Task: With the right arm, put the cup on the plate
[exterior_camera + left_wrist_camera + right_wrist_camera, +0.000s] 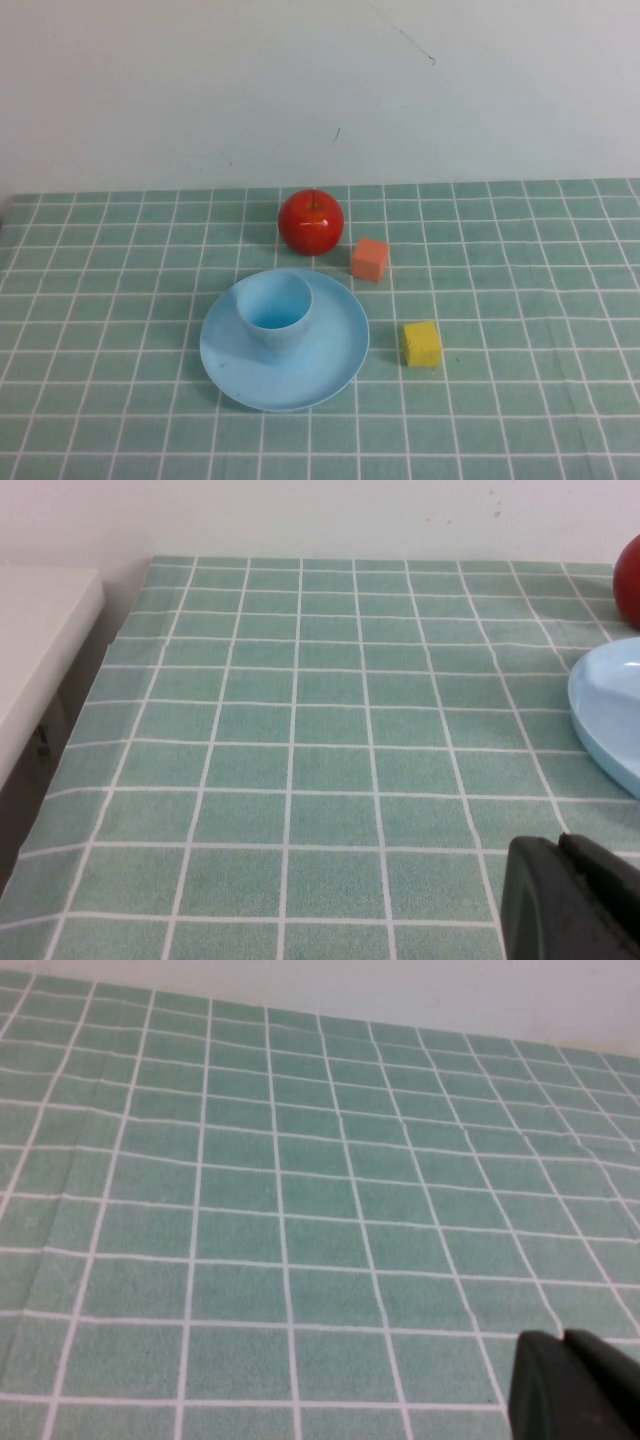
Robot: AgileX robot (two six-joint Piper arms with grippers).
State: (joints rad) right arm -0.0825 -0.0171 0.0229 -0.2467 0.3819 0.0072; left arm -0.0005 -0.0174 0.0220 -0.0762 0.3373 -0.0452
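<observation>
A staged test setup rather than a lived-in room: a bench under a green checked cloth against a bare white wall, carrying only plastic props, an apple, two small cubes, a plate and a cup.

text: none readable | labels: none (cup, plate seemingly plain)
</observation>
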